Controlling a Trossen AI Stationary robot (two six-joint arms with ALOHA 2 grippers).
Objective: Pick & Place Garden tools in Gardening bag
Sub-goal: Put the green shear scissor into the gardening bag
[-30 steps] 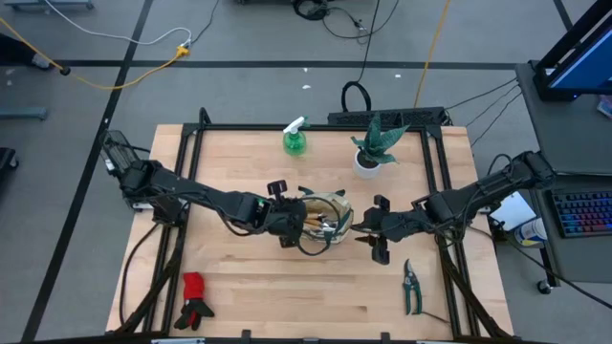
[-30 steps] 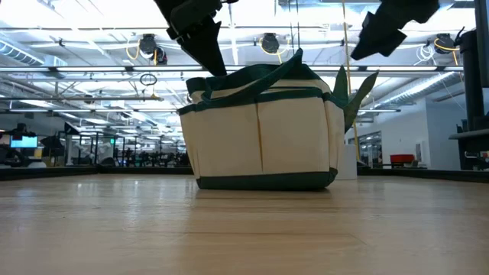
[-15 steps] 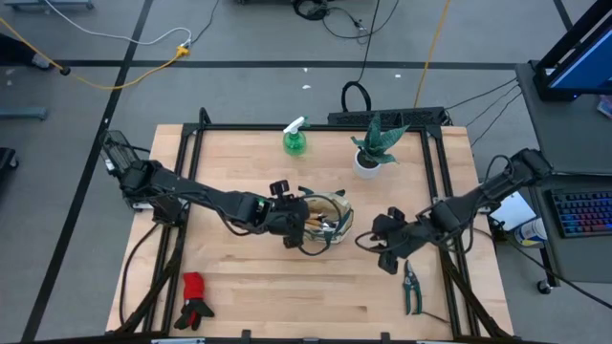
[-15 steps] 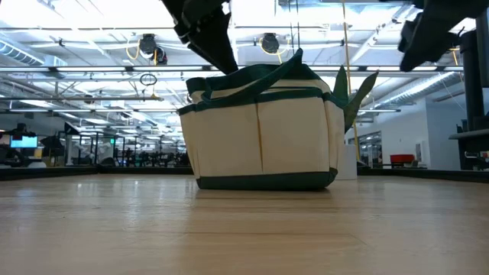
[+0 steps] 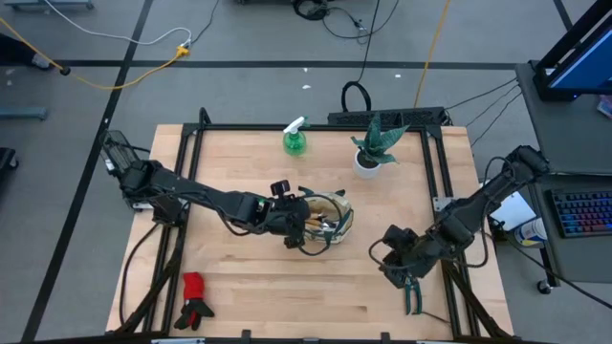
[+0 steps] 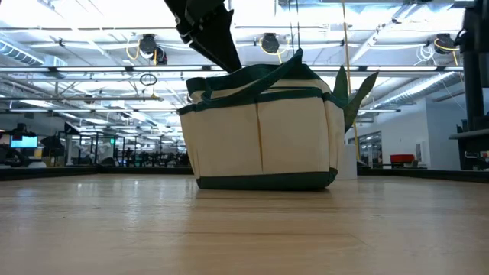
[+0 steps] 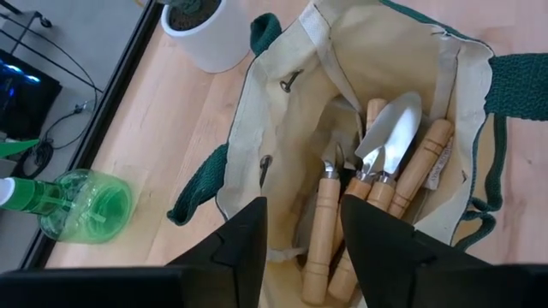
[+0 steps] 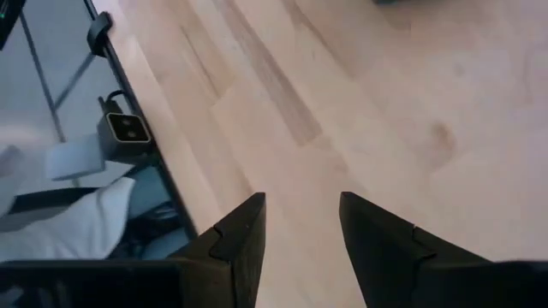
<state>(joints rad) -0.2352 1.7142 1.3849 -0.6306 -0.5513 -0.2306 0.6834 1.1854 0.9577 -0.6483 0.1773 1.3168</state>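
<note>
Hovering over the gardening bag (image 5: 325, 218) mid-frame, left gripper (image 5: 290, 226) gapes empty; right gripper (image 5: 394, 269), fingers apart, lower right above shears (image 5: 411, 290).

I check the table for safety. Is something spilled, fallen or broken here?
Nothing stands out. The gardening bag stands upright with wooden-handled tools inside. The spray bottle, plant pot, pruning shears and gloves lie apart on the table, with no spill visible.

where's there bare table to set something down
Widest free patch: the front strip between the red-and-black gloves and the pruning shears, ahead of the gardening bag. Also the left-rear corner beside the spray bottle. Crowded: mid-table around the bag, and near the plant.
</note>
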